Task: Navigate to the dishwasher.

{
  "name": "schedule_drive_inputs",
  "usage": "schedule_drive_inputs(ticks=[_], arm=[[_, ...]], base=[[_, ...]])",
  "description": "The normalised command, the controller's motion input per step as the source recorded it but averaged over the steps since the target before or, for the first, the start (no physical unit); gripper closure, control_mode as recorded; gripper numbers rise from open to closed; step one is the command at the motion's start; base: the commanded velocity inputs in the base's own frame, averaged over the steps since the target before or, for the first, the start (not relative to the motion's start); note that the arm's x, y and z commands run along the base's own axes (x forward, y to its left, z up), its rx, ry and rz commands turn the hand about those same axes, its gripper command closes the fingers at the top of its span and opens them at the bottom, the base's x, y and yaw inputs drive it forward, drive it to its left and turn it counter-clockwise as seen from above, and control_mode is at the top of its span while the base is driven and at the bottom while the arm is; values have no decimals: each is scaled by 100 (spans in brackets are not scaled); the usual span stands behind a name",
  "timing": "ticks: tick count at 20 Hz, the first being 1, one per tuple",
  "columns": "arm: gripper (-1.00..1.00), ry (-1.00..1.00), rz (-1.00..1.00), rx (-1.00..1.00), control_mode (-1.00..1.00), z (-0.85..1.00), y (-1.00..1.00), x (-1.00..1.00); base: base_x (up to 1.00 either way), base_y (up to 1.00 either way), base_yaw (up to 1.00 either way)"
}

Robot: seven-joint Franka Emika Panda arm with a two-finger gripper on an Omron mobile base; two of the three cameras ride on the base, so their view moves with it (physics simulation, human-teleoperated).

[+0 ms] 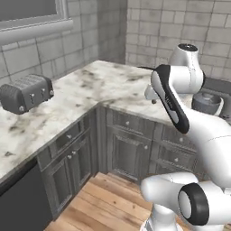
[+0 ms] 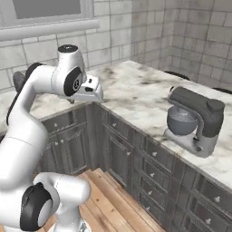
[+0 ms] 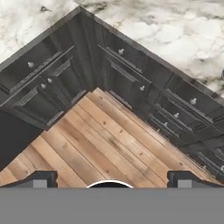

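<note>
Black dishwasher [image 1: 20, 203] front, cropped at frame corner.

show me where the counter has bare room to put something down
Bare marble fills the corner between the toaster and the stand mixer. Space is tighter right beside the mixer, and the gripper hangs above the floor, off the counter.

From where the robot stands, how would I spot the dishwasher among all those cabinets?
Find the marble counter under the window, where the grey toaster sits. Follow the cabinet fronts below it to the left end: the dishwasher is the flat, smooth black panel there, unlike the neighbouring framed grey cabinet doors with small knobs.
</note>
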Motion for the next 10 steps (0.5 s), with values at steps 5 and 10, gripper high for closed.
schedule_drive_inputs(ticks=[5,10], arm=[[-100,0,0,0,100,0,0,0],[-100,0,0,0,100,0,0,0]], base=[[0,-38,66],[49,10,59]])
